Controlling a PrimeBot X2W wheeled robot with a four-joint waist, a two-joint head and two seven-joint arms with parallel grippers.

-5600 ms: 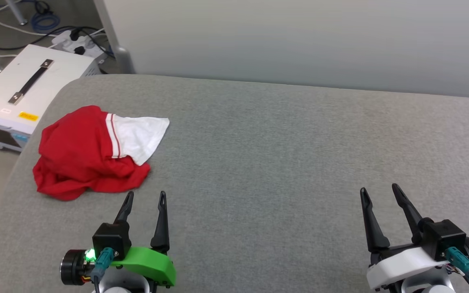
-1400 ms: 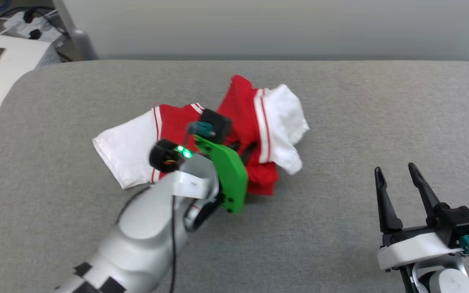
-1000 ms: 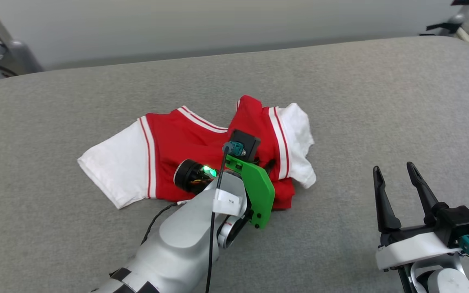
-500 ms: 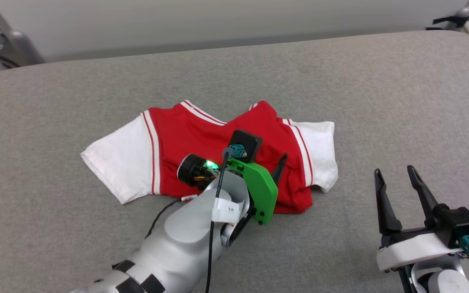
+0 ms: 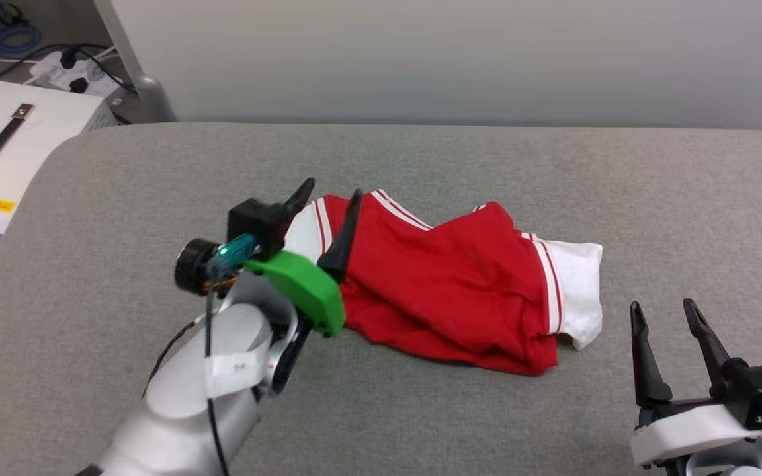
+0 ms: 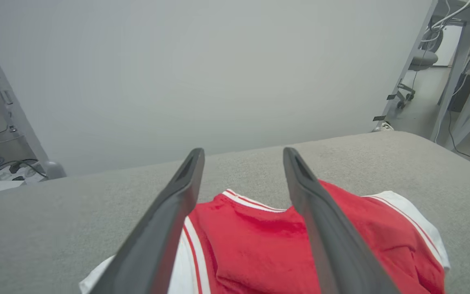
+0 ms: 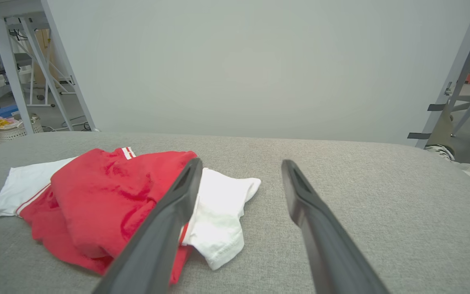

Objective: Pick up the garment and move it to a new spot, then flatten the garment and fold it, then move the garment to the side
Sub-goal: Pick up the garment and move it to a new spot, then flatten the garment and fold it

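Nearest, at the lower right, the right gripper (image 5: 661, 306) with its two long dark fingers stands spread wide and empty above the grey cloth-covered table (image 5: 487, 165), just short of the shirt's white sleeve. The left gripper (image 5: 331, 192), on a green-shelled wrist, is likewise parted with nothing between its fingers, poised over the left end of the one garment (image 5: 460, 284), a rumpled red jersey T-shirt with two white short sleeves and red-white striped trim. The shirt lies mid-table between the two grippers. Bare cloth surrounds it, widest to the left and right, narrower towards the far edge. Beyond that edge rises a pale grey wall (image 5: 421, 59); off the far left rounded corner sits one white box with a black handle (image 5: 17, 152).
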